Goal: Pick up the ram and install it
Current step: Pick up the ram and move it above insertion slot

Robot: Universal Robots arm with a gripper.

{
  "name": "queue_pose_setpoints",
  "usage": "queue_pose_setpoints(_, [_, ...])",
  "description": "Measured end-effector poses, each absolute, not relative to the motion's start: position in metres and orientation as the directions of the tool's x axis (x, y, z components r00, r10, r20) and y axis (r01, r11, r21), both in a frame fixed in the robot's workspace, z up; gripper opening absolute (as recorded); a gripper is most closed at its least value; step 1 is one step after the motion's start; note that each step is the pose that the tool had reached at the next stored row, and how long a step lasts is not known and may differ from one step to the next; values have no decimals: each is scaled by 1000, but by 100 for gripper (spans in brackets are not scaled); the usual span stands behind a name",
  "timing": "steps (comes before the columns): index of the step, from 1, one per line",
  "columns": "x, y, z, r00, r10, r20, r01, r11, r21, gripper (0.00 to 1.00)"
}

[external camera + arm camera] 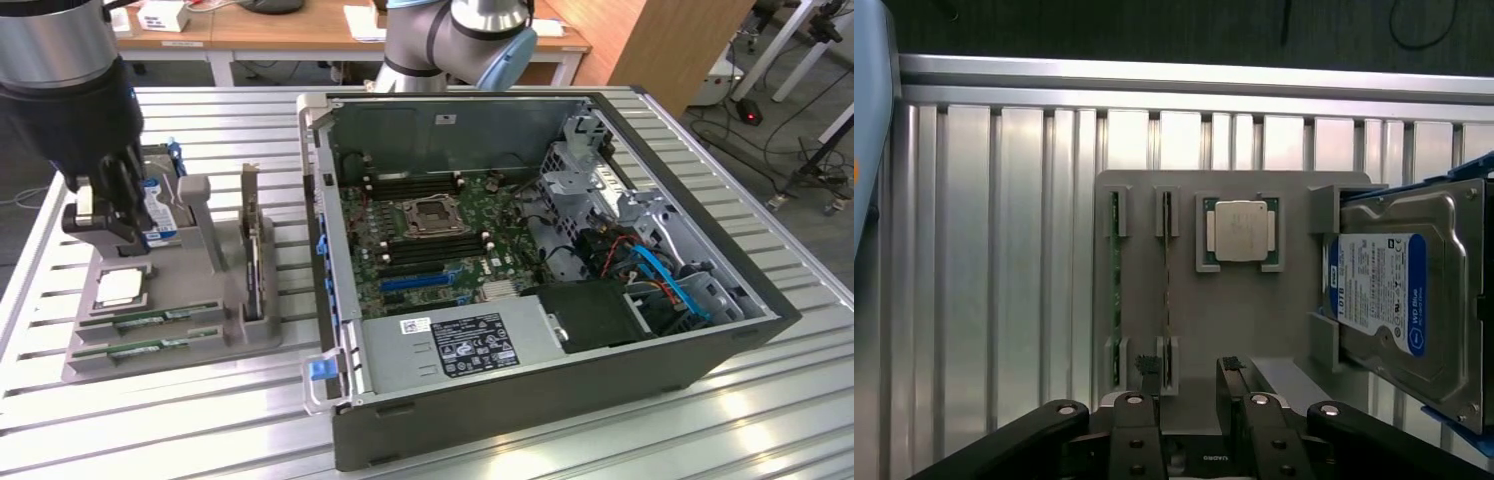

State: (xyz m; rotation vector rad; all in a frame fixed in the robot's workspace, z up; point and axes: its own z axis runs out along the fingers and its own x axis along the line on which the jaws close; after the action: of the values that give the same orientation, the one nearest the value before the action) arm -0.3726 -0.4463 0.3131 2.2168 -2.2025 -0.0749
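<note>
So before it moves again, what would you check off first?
1. Gripper open and empty: ok, jaws apart, nothing held.
2. Ram stick standing on edge in the grey holder, beside a second stick: ok.
3. Gripper down at the stick: not ok, it hangs above the holder.
4. Computer case open on top: ok.
5. Memory slots free: cannot tell.

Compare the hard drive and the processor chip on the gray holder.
The hard drive is far larger than the processor chip. The hard drive leans at a slant; the processor chip lies flat in a recess. The hard drive bears a blue-and-white label; the processor chip shows bare metal. Both sit on the gray holder.
</note>
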Motion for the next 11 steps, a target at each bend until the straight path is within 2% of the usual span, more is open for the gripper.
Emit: queue_pose_setpoints(11, [-373, -446, 298, 6, -1000, -23, -999, -7, 45, 35])
